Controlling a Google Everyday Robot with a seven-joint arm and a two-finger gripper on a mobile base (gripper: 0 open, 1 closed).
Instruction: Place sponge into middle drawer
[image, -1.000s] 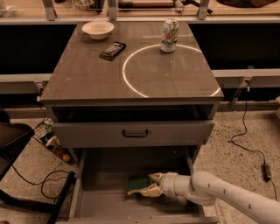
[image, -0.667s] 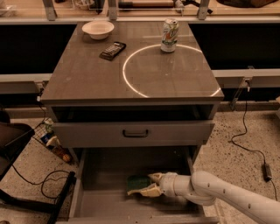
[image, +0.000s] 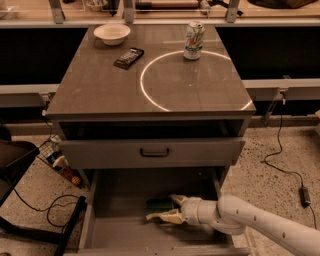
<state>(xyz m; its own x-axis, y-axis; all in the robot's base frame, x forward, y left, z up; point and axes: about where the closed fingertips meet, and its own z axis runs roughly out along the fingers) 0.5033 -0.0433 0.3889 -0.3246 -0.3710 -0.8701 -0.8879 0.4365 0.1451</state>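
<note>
The middle drawer (image: 115, 235) is pulled out below the closed drawer front with the dark handle (image: 154, 152). The sponge (image: 159, 205), dark green on top, lies on the drawer's grey floor near the middle. My gripper (image: 167, 208) reaches into the drawer from the right on a white arm (image: 250, 220). Its pale fingers (image: 161, 217) are spread, one behind the sponge and one in front of it. The sponge sits between the fingertips; its yellow underside is mostly hidden.
On the cabinet top (image: 100, 90) stand a white bowl (image: 112, 33), a dark flat packet (image: 128, 57) and a drinks can (image: 194, 40). A dark chair base (image: 20, 165) and cables (image: 50, 210) lie on the floor at left; a cable (image: 285, 165) runs at right.
</note>
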